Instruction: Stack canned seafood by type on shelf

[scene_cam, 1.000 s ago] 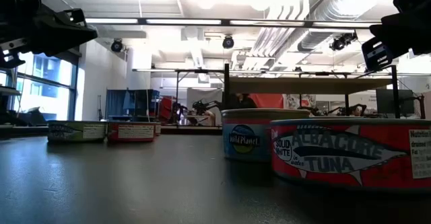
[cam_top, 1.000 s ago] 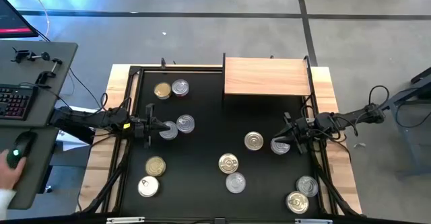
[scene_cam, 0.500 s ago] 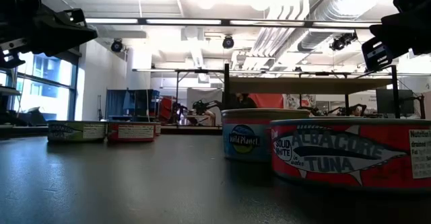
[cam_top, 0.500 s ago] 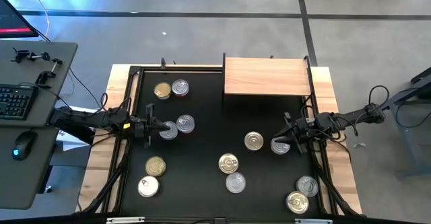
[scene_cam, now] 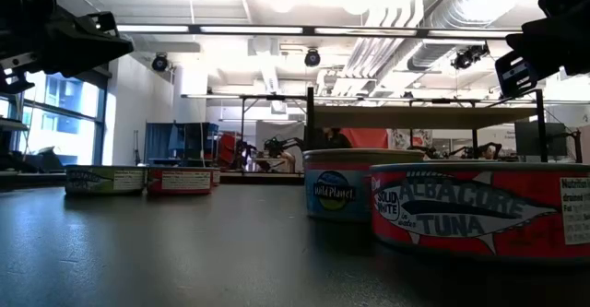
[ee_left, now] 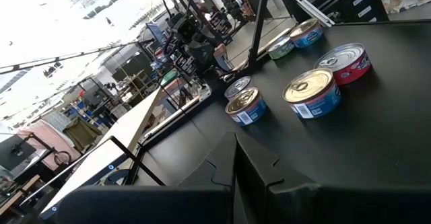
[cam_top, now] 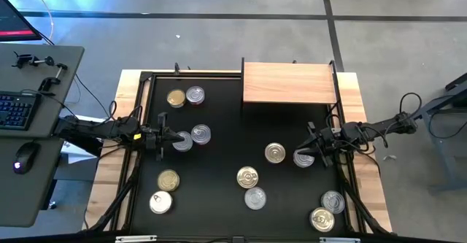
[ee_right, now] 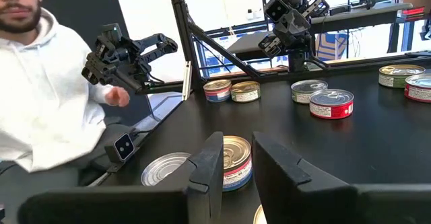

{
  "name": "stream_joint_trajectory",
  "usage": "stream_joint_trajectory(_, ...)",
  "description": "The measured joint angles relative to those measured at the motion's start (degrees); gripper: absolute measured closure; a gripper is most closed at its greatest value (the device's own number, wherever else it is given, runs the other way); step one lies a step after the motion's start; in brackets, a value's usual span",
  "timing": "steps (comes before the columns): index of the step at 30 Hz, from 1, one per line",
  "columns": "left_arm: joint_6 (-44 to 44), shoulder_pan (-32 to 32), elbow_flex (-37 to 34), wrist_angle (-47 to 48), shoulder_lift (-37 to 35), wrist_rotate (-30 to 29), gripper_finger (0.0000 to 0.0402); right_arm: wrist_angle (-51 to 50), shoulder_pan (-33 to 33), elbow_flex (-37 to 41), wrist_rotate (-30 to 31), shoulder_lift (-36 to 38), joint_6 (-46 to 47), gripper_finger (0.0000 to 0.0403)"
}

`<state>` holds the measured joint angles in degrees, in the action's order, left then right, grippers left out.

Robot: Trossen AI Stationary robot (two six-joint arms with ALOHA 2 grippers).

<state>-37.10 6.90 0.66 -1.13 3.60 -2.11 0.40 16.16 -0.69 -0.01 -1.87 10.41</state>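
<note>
Gold-topped tin (ee_right: 236,160) sits just beyond the right claw (ee_right: 234,158), whose slightly spread fingers hold nothing; a careless advance could shove it away.

"ALBACORE TUNA" on red tin (scene_cam: 479,211), "Wild Planet" on blue tin (scene_cam: 337,189) (smaller print unreadable)

A black worktop (cam_top: 226,119) carries about a dozen tins (cam_top: 247,177). The wooden shelf (cam_top: 289,82) sits bare at upper centre-right. The left tool (cam_top: 169,138) hovers mid-left beside two tins; the right tool (cam_top: 312,152) hovers mid-right at a silver tin (cam_top: 303,157).
</note>
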Motion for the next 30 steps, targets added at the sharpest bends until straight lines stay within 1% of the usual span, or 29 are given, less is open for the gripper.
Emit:
stream_joint_trajectory(4, 0.0, 0.0, 0.0, 0.0, 0.0, 0.0, 0.0402, 0.0, 0.0, 0.0, 0.0, 0.0, -0.2, 0.0336)
stream_joint_trajectory(6, 0.0, 0.0, 0.0, 0.0, 0.0, 0.0, 0.0402, 0.6, 0.0, 0.0, 1.2, 0.0, -3.9, 0.0336)
stream_joint_trajectory(8, 0.0, 0.0, 0.0, 0.0, 0.0, 0.0, 0.0401, 3.6, 0.0, 0.1, 2.7, 0.0, -4.7, 0.0336)
stream_joint_trajectory(9, 0.0, 0.0, 0.0, 0.0, 0.0, 0.0, 0.0401, 6.4, 0.0, 0.1, 2.9, 0.0, -2.4, 0.0336)
stream_joint_trajectory(13, 0.0, 0.0, 0.0, 0.0, 0.0, 0.0, 0.0402, 18.5, 0.0, 0.1, 3.8, 0.0, 13.4, 0.0336)
stream_joint_trajectory(14, 0.0, 0.0, 0.0, 0.0, 0.0, 0.0, 0.0402, 21.0, 0.0, 0.1, 5.2, 0.0, 14.4, 0.0336)
stream_joint_trajectory(15, 0.0, 0.0, 0.0, 0.0, 0.0, 0.0, 0.0402, 22.8, 0.0, 0.0, 7.8, 0.0, 13.0, 0.0336)
stream_joint_trajectory(17, 0.0, 0.0, 0.0, 0.0, 0.0, 0.0, 0.0402, 24.5, 0.0, 0.0, 14.8, -0.9, 7.7, 0.0336)
stream_joint_trajectory(18, 0.0, 0.0, 0.0, 0.0, 0.0, 0.0, 0.0401, 24.9, -0.1, 0.0, 16.6, -2.0, 5.8, 0.0336)
stream_joint_trajectory(19, 0.0, 0.0, 0.0, 0.0, 0.0, 0.0, 0.0401, 25.2, 0.0, 0.0, 16.6, -3.4, 4.4, 0.0336)
stream_joint_trajectory(21, 0.0, 0.0, 0.0, 0.0, 0.0, 0.0, 0.0401, 26.8, 0.0, 0.0, 14.4, -7.1, 3.4, 0.0336)
stream_joint_trajectory(27, 0.0, 0.0, 0.0, 0.0, 0.0, 0.0, 0.0401, 27.3, 0.0, 0.0, 16.4, -23.6, 1.6, 0.0333)
stream_joint_trajectory(30, 0.0, 0.0, 0.0, 0.0, 0.0, 0.0, 0.0401, 26.9, 0.0, -1.4, 16.4, -31.2, 2.0, 0.0316)
